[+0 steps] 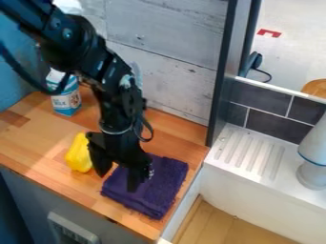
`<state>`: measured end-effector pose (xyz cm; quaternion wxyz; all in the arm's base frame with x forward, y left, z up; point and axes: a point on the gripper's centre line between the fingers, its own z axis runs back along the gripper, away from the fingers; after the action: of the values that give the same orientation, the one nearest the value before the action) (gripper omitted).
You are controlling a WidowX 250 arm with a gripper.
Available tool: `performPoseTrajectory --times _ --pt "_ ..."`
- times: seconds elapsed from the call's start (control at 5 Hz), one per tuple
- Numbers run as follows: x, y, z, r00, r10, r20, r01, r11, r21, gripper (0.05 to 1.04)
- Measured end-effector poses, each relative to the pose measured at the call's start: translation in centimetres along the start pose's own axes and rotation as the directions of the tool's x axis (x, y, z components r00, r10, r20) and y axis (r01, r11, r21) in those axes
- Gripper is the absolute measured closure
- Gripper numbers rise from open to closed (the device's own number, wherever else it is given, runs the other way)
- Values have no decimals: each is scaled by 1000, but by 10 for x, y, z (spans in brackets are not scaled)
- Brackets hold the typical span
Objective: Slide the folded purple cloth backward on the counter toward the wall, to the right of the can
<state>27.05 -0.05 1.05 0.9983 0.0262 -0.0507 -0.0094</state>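
Broadly, the wooden desk (35, 138) spreads out beneath me, with a wall of pale grey boards (168, 28) rising behind it. My black arm (73, 47) comes in from the upper left and slants down over the wood. To the right of the desk sits a white sink unit (255, 193) with a ridged top, dark tiles (270, 126) along its back and a pale, rounded object (312, 174) with a blue line around it at the view's right edge.

Smaller than these, a folded purple cloth (164, 181) lies flat near the desk's front right corner. My gripper (117, 183) points down at the cloth's left part, its two fingers spread with a gap between them and nothing pinched. One finger hangs in front of the cloth, the other by its upper left edge; whether I touch the fabric, I cannot tell.

Next comes a blue and white carton (66, 100), upright by the wall at the back left. Smallest is a yellow object (77, 155), just left of my gripper.
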Motion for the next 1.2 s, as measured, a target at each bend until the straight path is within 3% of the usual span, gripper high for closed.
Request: performPoseTrajectory --times 0.8,1.2 --pt "44 -8 -30 1000 15 11 -15 999 -39 75" --pt "95 -8 -36 998 22 50 -20 999 -40 75"
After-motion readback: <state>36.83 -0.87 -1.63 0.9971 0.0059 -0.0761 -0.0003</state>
